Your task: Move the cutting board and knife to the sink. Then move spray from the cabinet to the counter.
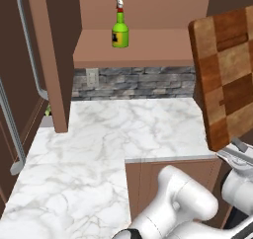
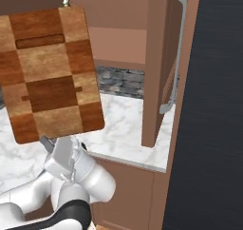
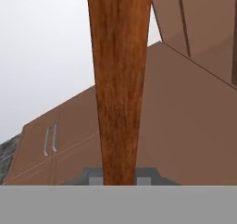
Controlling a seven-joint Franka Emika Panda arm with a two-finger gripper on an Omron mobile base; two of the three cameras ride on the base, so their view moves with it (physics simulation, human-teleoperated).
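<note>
My gripper (image 1: 237, 152) is shut on the lower edge of the checkered wooden cutting board (image 1: 225, 75), holding it upright in the air above the counter's front edge. From the right base view the board (image 2: 50, 74) stands face-on above the gripper (image 2: 50, 144). In the hand view its narrow edge (image 3: 119, 79) rises straight up from between the fingertips (image 3: 95, 177). The green spray (image 1: 119, 29) stands on the shelf of the open brown cabinet (image 1: 133, 48). Below lies the white marble counter (image 1: 104, 134). The knife and the sink are out of view.
The cabinet's open door (image 1: 52, 55) with a grey handle (image 1: 29, 40) hangs over the counter's left part. A stone backsplash (image 1: 138, 82) with an outlet (image 1: 92, 76) runs behind. A tall dark panel (image 2: 213, 105) stands at the right, beside another open door (image 2: 159, 62).
</note>
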